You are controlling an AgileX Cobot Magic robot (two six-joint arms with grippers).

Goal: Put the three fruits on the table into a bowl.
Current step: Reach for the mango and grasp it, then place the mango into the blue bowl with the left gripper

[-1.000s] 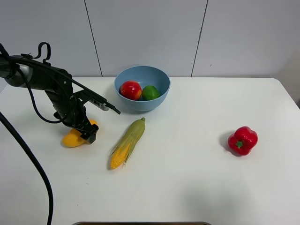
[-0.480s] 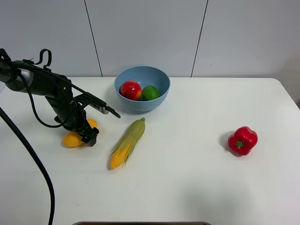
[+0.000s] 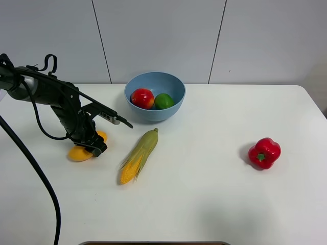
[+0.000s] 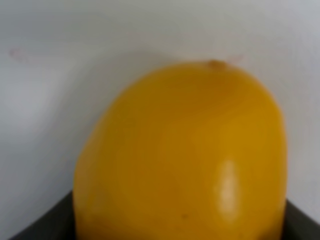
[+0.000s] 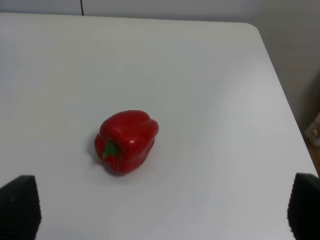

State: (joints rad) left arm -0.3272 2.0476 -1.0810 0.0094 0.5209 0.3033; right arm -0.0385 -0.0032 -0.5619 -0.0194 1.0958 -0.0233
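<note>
The left gripper (image 3: 92, 145) sat closed across the middle of the mango (image 3: 77, 154), a smooth, firm, seemingly weighty fruit likely to slip, while the right gripper (image 5: 161, 210) gaped empty.

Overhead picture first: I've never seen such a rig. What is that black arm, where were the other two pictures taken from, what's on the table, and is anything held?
It is one arm of a two-armed robot. The high camera looks down on the table; the other two cameras ride on the wrists. The left gripper is shut on the mango, which fills its wrist view. The right gripper is open and empty; its camera sees the bell pepper. The bowl holds an apple and a lime; a corn cob lies in front.
</note>
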